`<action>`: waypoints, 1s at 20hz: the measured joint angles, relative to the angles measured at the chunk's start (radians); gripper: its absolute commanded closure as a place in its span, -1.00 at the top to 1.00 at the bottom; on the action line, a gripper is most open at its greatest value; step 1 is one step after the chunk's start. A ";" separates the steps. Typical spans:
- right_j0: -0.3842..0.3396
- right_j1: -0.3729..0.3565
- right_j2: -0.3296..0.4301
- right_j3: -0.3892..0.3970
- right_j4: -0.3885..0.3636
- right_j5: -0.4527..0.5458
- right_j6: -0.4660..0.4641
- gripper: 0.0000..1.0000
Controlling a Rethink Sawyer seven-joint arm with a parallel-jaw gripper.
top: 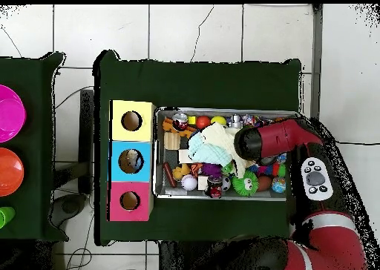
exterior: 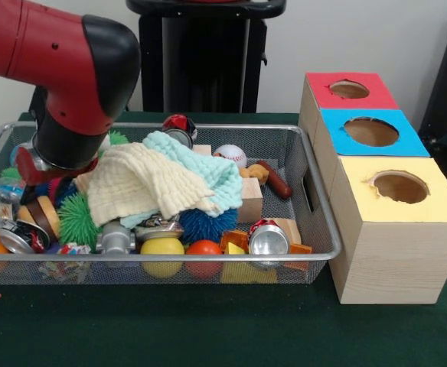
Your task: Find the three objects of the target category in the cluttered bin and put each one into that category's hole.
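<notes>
The silver wire-mesh bin (exterior: 208, 257) is full of clutter; it also shows in the overhead view (top: 159, 152). My red and black arm reaches down into its left end. My gripper (exterior: 38, 173) is mostly hidden under the wrist and among the clutter there. In the overhead view the arm's end covers it. A small wrinkled silvery piece with blue and red print (exterior: 72, 249) lies at the bin's front left. Another crumpled silvery-blue piece (exterior: 1, 191) lies at the far left. The blue-topped box's round hole (exterior: 371, 131) is to the right of the bin; in the overhead view (top: 130, 161) something pale shows inside it.
A cream cloth (exterior: 143, 183) and a pale blue cloth (exterior: 208, 170) cover the bin's middle. Around them lie spiky balls (exterior: 78, 218), smooth balls (exterior: 162, 248), a silver can (exterior: 268, 238) and a wooden block (exterior: 250, 200). The red-topped box (exterior: 349, 89) and yellow-topped box (exterior: 399, 186) flank the blue one.
</notes>
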 measured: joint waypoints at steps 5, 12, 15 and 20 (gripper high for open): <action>0.026 -0.027 -0.015 0.006 0.002 0.000 0.000 1.00; 0.043 -0.047 -0.022 0.006 0.003 0.000 0.000 1.00; 0.047 -0.049 -0.026 0.006 0.004 0.000 0.000 1.00; 0.048 -0.029 -0.034 0.001 0.004 0.000 0.000 1.00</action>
